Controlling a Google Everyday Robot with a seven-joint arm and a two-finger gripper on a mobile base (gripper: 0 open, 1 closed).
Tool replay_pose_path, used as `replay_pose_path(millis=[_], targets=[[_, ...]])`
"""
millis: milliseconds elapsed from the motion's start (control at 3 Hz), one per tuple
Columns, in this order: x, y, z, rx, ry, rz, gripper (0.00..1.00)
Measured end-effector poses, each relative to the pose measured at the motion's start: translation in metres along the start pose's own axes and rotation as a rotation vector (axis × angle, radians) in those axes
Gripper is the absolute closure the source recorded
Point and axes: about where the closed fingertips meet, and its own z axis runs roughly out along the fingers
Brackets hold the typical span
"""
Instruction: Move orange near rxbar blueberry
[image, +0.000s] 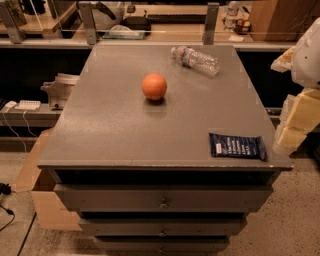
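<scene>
The orange (154, 86) sits on the grey cabinet top (125, 130), a little behind its middle. The rxbar blueberry (237, 146), a flat dark navy wrapper with white print, lies flat near the front right corner of the top. My gripper (296, 125), white and pale yellow, hangs at the right edge of the view, just beyond the cabinet's right side, to the right of the bar. It holds nothing that I can see and is well apart from the orange.
A clear plastic water bottle (196, 59) lies on its side at the back right of the top. Drawers (162, 200) run below the front edge. A cardboard box (42, 195) stands on the floor at the left. Shelves with clutter (150, 27) run behind.
</scene>
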Motion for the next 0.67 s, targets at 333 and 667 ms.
replay_pose_path(millis=[333,667], targets=[[0.000,0.000,0.000,0.000,0.000,0.000,0.00],[-0.005,-0.024,0.017,-0.021,-0.103,0.018,0.00]])
